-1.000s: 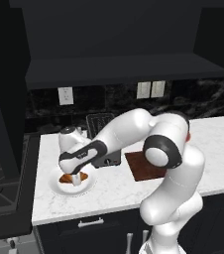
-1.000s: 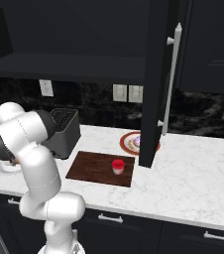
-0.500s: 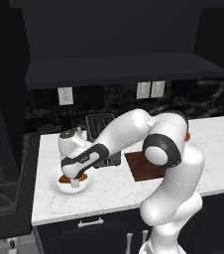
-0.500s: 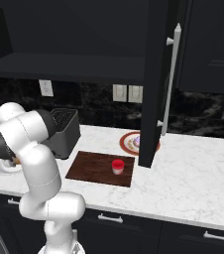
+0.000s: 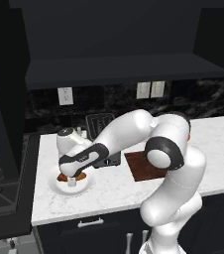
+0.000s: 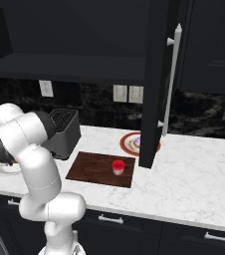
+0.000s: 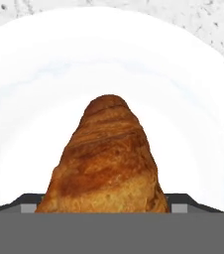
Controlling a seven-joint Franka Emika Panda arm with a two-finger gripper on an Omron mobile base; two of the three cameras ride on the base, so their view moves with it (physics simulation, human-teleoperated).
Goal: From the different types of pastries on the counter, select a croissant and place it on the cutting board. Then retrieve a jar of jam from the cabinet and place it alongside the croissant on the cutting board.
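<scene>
The golden-brown croissant (image 7: 106, 158) lies on a round white plate (image 7: 193, 109) at the left end of the counter (image 6: 194, 169). My gripper (image 5: 72, 181) is down on that plate, open, one finger on each side of the croissant (image 5: 81, 175). The fingertips (image 7: 27, 201) barely show beside its wide end. The dark wooden cutting board (image 6: 97, 167) lies mid-counter with the red-lidded jar of jam (image 6: 118, 167) standing near its right edge. The purple-topped pastry (image 6: 134, 143) sits on an orange-rimmed plate behind the board. The cabinet (image 5: 124, 69) shelf runs above the counter.
A dark toaster (image 6: 62, 132) stands between the white plate (image 5: 69, 189) and the cutting board (image 5: 141, 167). An open cabinet door (image 6: 154, 84) with a long silver handle hangs over the counter right of the board. The counter's left edge lies just beyond the plate.
The hand has dropped lower and a little further left onto the white plate, so the fingers now straddle the croissant. The jar and the board have not moved.
</scene>
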